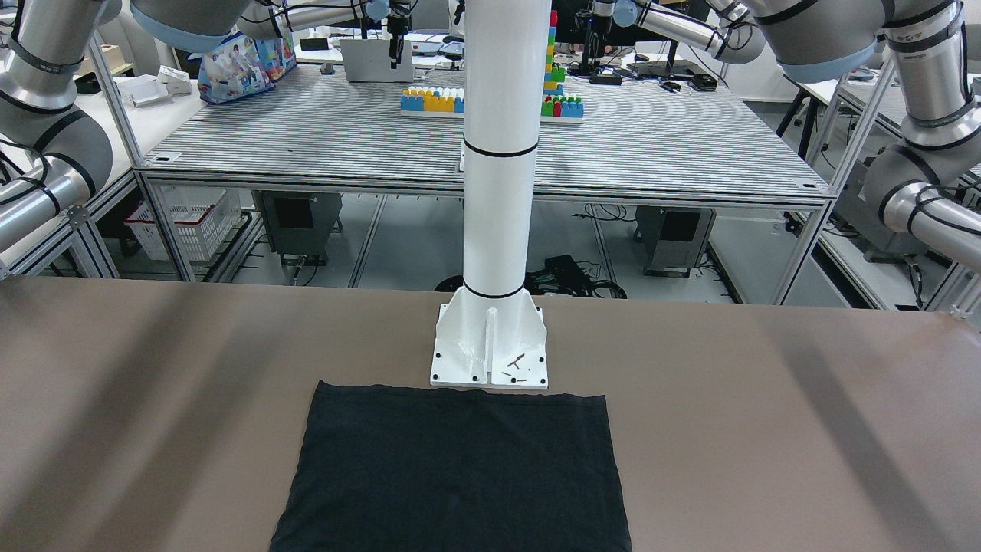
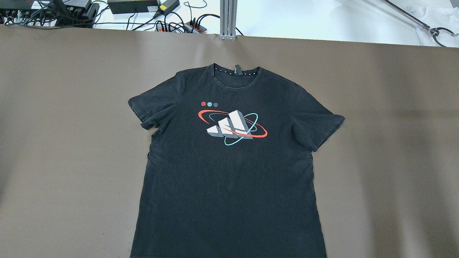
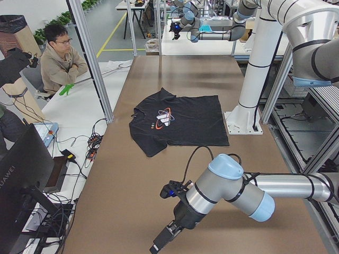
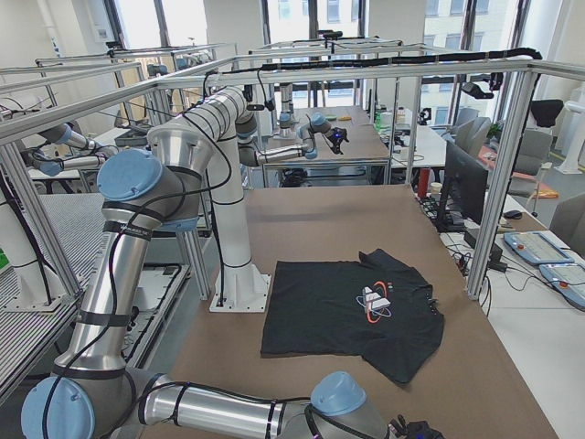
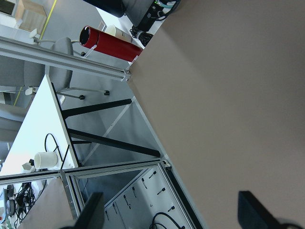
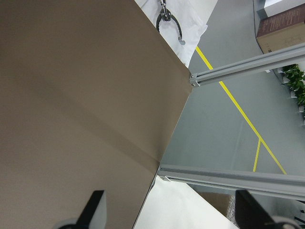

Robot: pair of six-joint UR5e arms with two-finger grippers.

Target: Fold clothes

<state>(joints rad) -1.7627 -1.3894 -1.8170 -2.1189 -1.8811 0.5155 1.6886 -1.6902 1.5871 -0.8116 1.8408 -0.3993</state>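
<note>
None of the folding is done yet, as far as you can see. The black shirt [image 2: 229, 172] lies flat and face up in the middle of the table [image 2: 53, 143], with its print [image 2: 233, 123] showing. Both sleeves are spread out to the sides, and the collar [image 2: 235, 71] points away from the robot. Its hem sits just beside the foot of the white pillar [image 1: 498, 153]. One sleeve [image 2: 150, 107] looks a little rumpled at its edge.

Your left gripper [image 5: 171, 212] has its fingers [image 5: 93, 212] spread wide with nothing between them. It looks out over the table's end, well apart from the shirt. Your right gripper [image 6: 171, 210] is spread just as wide, holds nothing, and sits at the opposite end.

You have every step left to do: bringing both arms in, taking the first hold, and making each fold.
</note>
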